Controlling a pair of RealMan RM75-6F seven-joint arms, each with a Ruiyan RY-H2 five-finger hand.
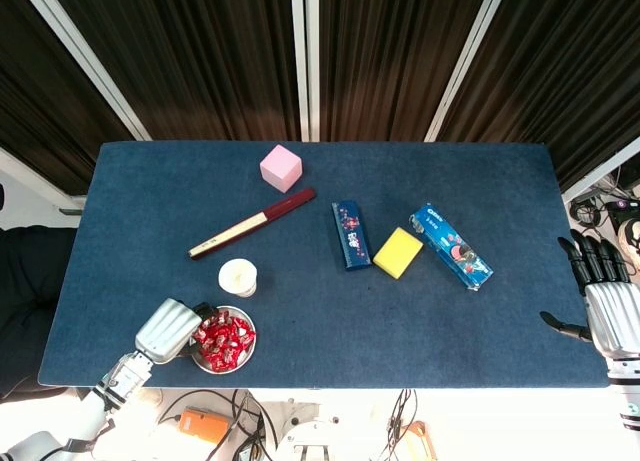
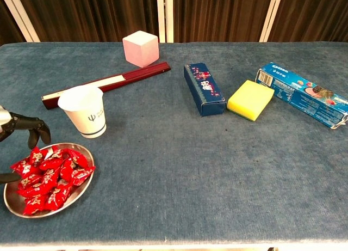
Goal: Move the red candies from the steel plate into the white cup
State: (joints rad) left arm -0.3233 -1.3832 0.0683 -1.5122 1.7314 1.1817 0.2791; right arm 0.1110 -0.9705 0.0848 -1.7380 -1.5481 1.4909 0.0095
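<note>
Silver-backed, my left hand [image 1: 168, 330] hovers at the steel plate [image 2: 12, 199] near the table's [image 1: 300, 321] front left corner, dark fingers [image 2: 33, 127] curled apart over the red candies [image 2: 50, 171], holding nothing. Just behind the plate stands the white cup [image 2: 84, 111]. My right hand [image 1: 606, 301] hangs past the right edge, fingers spread and empty.

We count one steel plate [image 2: 13, 199] piled with red candies [image 2: 48, 172] too jumbled to number, one white cup [image 2: 84, 111], two blue boxes [image 2: 204, 89], one pink cube [image 2: 141, 48], one yellow sponge [image 2: 250, 99] and one folded fan [image 2: 109, 82].
</note>
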